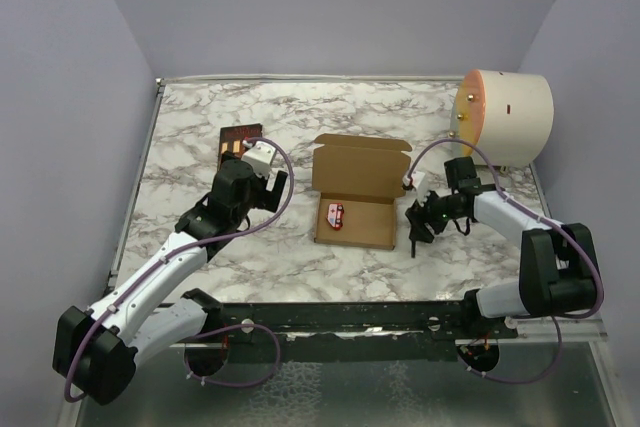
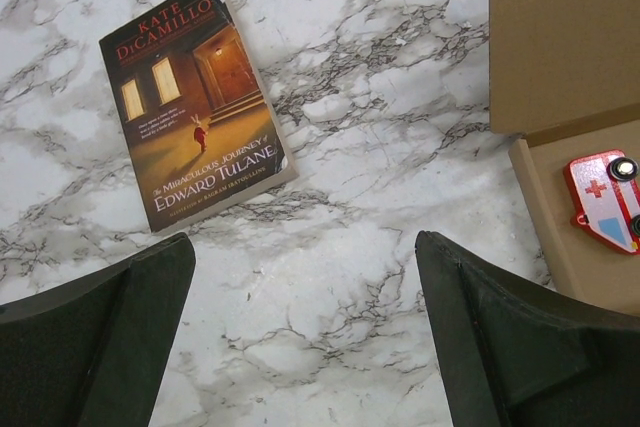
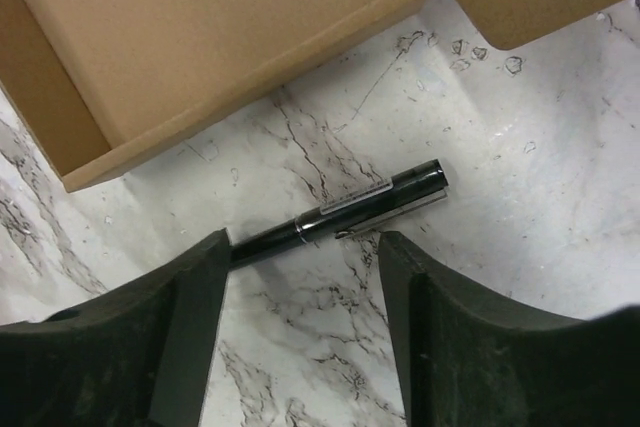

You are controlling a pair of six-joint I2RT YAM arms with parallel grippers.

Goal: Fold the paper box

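Left wrist: the left gripper (image 2: 305, 242) gapes wide, grasping nothing. A book (image 2: 190, 107) lies ahead to its left. The box (image 2: 560, 37) is ahead to its right, lid open, a red toy (image 2: 603, 199) inside.

Right wrist: the right gripper (image 3: 302, 239) is parted, unclamped, with a black pen (image 3: 370, 202) at its fingertips and the box beyond.

Top: the box sits between both grippers.

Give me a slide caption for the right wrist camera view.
Right tool, open, above a black pen on the marble table, beside the open paper box.
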